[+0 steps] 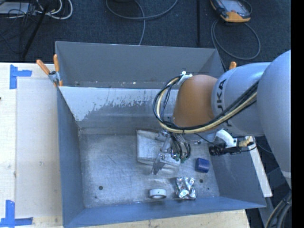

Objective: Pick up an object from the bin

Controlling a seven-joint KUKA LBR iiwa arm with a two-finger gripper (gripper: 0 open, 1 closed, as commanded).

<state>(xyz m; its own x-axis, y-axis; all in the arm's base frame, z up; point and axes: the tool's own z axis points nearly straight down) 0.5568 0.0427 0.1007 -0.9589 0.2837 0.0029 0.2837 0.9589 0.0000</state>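
The grey metal bin (95, 175) holds a pale flat box (145, 146), a blue block (202, 165), crumpled foil (185, 188) and a white tape ring (157, 193). The pincer (159, 165) hangs at the box's near right edge; I cannot tell whether it is open or closed.

A pale grey, flat rectangular pad (146, 146) lies on the floor of the bin (95, 175) about its middle, a little toward the far side, with its right edge tucked beneath the claw (157, 167). Right of it, close to the right wall, sits a small dark blue block (202, 165). A crumpled silvery foil wad (185, 188) rests by the near wall, and just left of it a small white ring (157, 193) lies flat.
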